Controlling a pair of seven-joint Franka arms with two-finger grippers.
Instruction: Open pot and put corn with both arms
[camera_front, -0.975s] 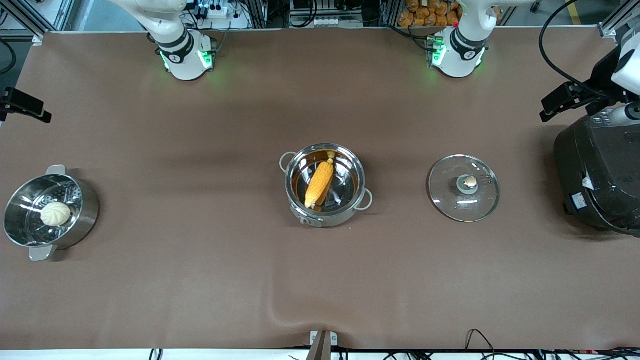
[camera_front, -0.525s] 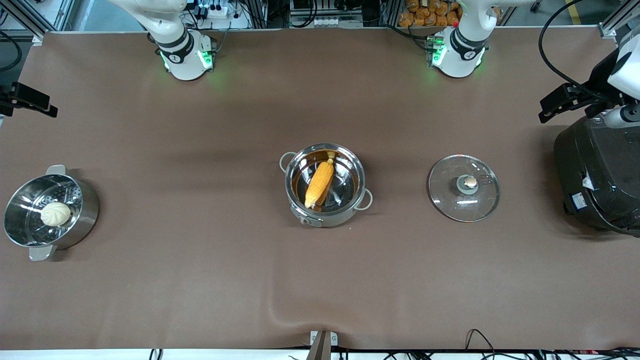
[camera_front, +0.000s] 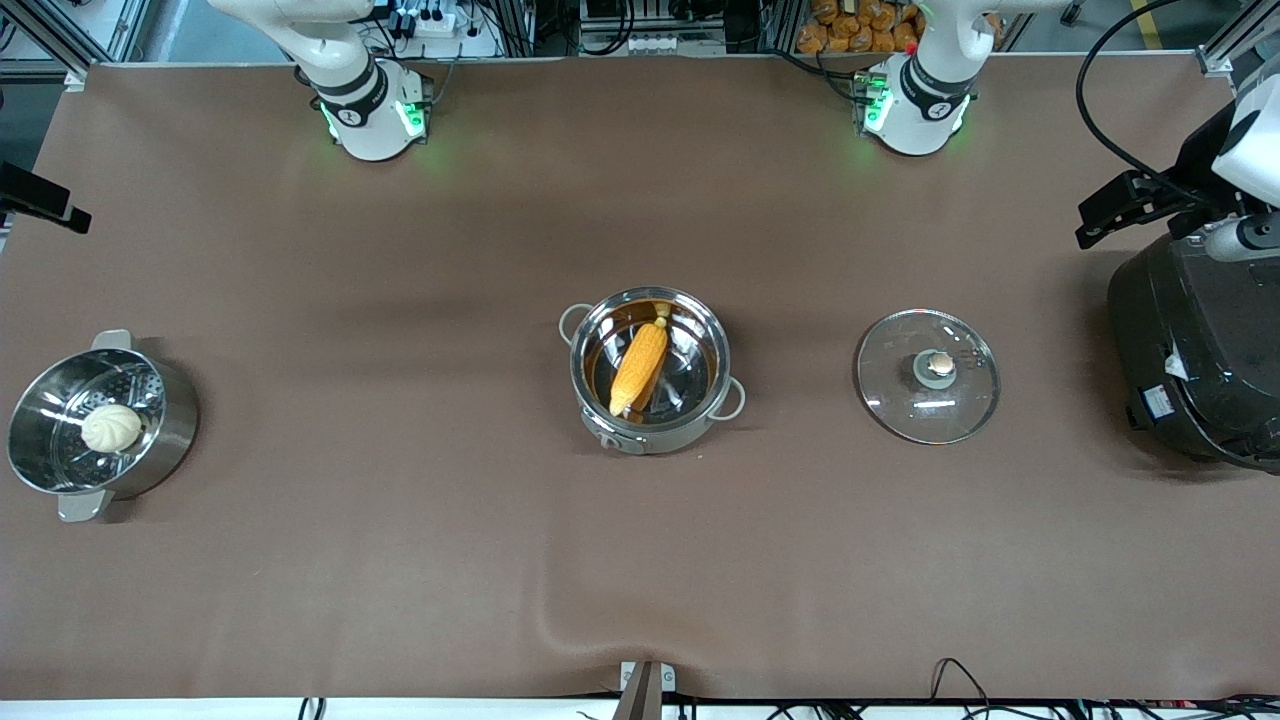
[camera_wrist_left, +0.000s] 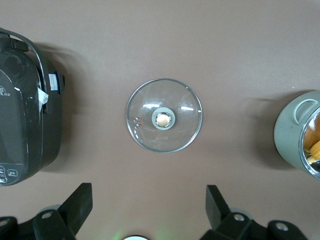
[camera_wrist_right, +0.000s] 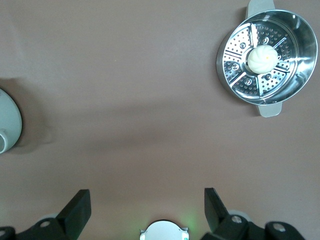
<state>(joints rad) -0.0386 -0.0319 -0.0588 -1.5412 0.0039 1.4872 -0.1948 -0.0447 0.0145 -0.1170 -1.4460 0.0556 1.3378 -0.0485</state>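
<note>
Here is the round shiny steel pot (camera_front: 652, 370) with pale loop handles, mid-tabletop, lid off, and the yellow-orange tapered corn cob (camera_front: 640, 367) lies slantwise inside it, pale stub end toward the robots' bases. It reads as job done: pot opened, corn in.

The clear glass lid with its copper-coloured knob (camera_front: 928, 375) sits flat on the brown tabletop (camera_front: 400, 560) beside the pot, toward the left arm's end. That is probably why it is parked there, clear of the rim so the corn could go in unobstructed.

The left tool (camera_wrist_left: 150, 210) hangs high over the lid, fingers spread wide, holding nothing. The right tool (camera_wrist_right: 147, 210) is equally wide open and empty, up over bare tabletop between the pot and a steel steamer pot with a perforated insert (camera_front: 100, 430), which holds a white round bun (camera_front: 111, 427). Both arms look parked, waiting.

A large black rice cooker (camera_front: 1195, 350) stands at the left arm's end. The brown covering shows a ripple near the front edge; cables and metal framing crowd the tabletop's edges.
</note>
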